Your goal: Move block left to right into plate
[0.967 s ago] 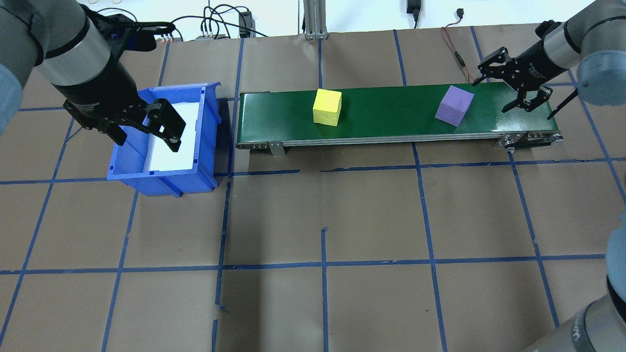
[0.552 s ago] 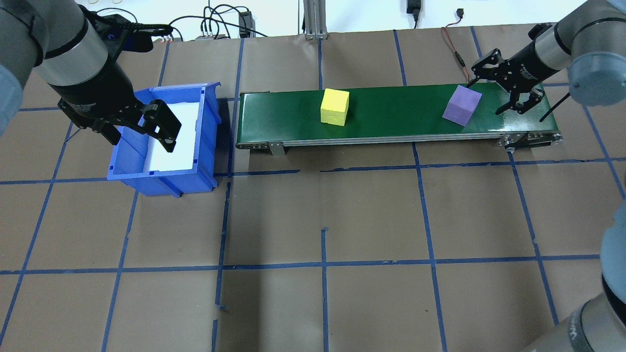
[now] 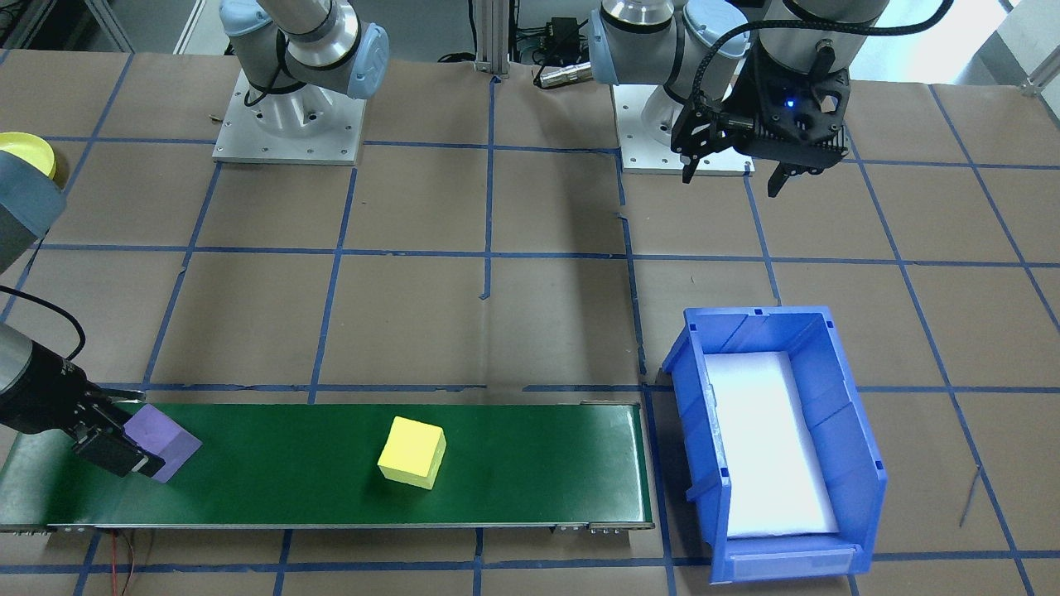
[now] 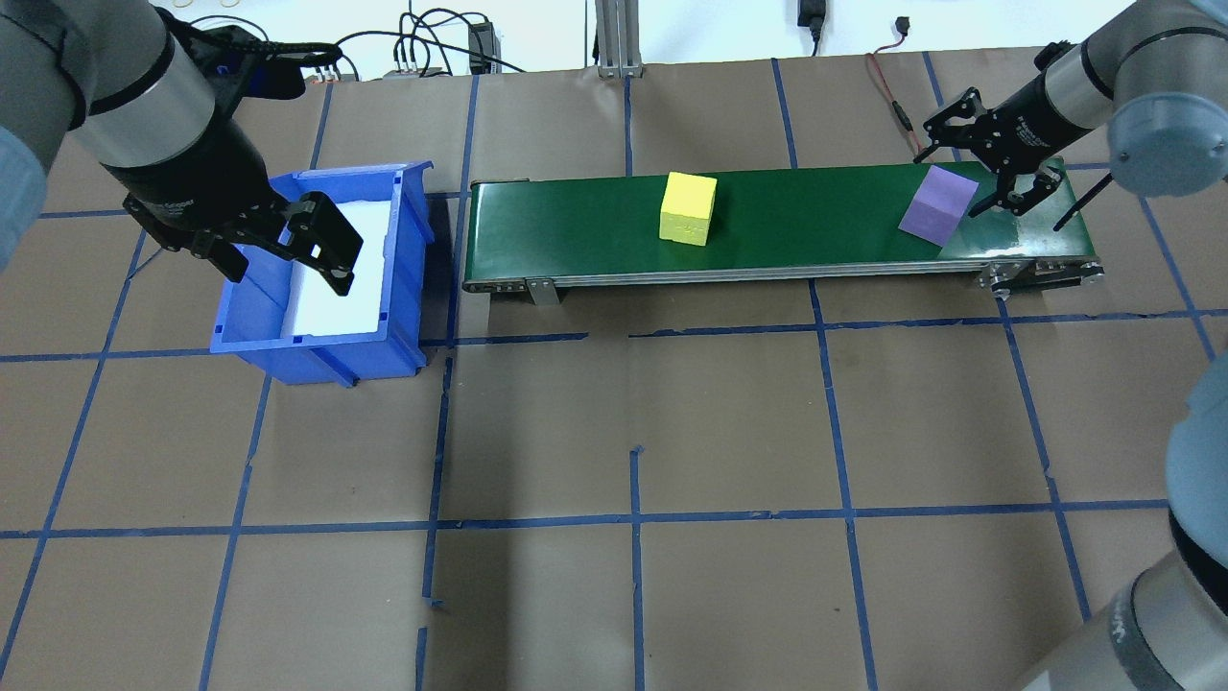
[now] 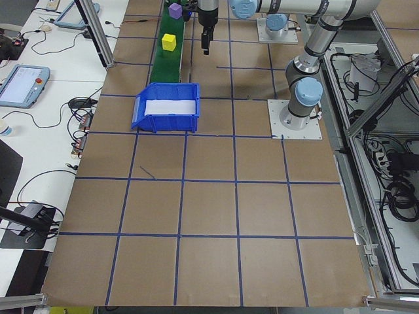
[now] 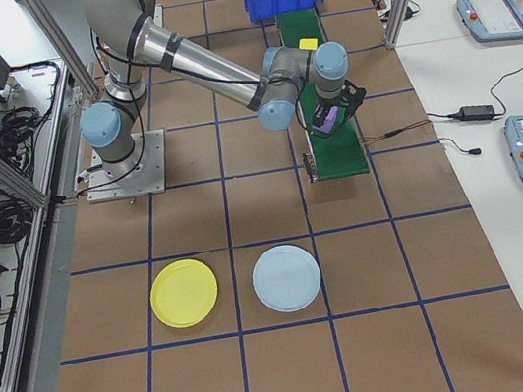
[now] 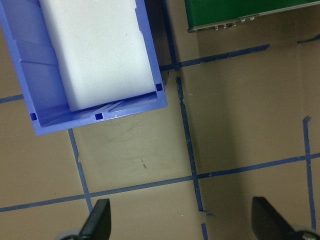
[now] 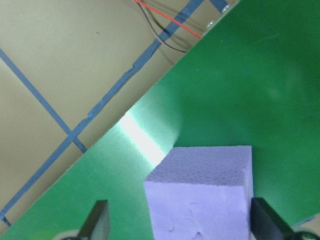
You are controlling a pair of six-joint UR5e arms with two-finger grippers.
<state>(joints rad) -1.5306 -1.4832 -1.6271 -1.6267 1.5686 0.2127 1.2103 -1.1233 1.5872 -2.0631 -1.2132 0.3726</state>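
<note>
- Fingers of right gripper [image 4: 988, 182] spread wide, straddling purple block [image 4: 936, 205]; block sits between them, contact not clear.
- Purple block on green conveyor [image 4: 787, 245], far right end. Yellow block [image 4: 689, 208] mid-belt, well apart.
- Left gripper [image 4: 288, 251] fingers apart, holding nothing, hovering over bare table beside blue bin [image 4: 408, 278] w/ white foam pad, left of belt.
- Yellow plate [image 6: 183, 293] on table near-right, beside pale blue plate [image 6: 286, 278], well apart from belt.
</note>
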